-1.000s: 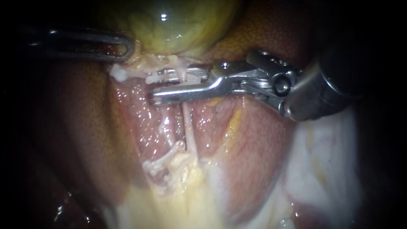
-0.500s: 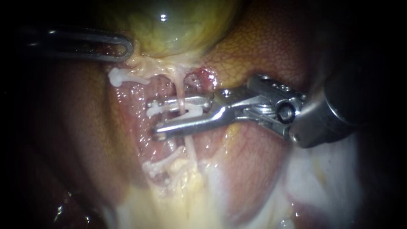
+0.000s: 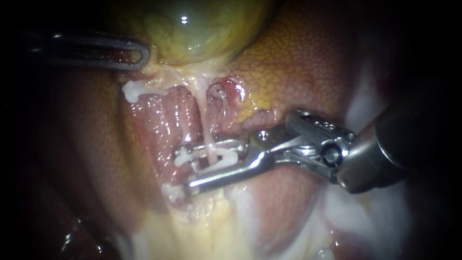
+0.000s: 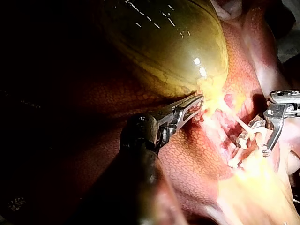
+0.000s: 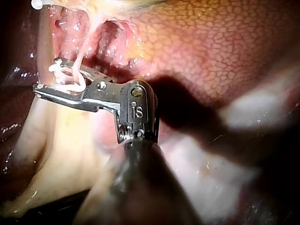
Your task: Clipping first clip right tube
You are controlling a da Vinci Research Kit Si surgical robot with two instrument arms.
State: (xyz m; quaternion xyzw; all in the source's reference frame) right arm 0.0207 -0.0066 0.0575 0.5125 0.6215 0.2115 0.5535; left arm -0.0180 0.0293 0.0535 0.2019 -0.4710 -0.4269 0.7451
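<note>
R instrument [image 3: 185,167]: silver metal, shaft in from right. Pincer spread wide but pinching the white plastic clip [image 3: 219,159], one clip leg seated against each half; clip legs still apart. Clip straddles the thin pale pink tube [image 3: 203,115] at tube's lower end, near lower edge of the raw pink bed on the mottled orange-brown liver [image 3: 298,58]. Tube runs taut up to the glossy green-yellow gallbladder [image 3: 202,29].

L instrument [image 3: 142,52]: dark looped pincer pressed together on the pale tissue fringe [image 3: 161,72] at gallbladder's lower edge.

Also present: upper white clip [image 3: 137,90] just below L pincer; lower white clip [image 3: 172,191] beside R pincer tip.
</note>
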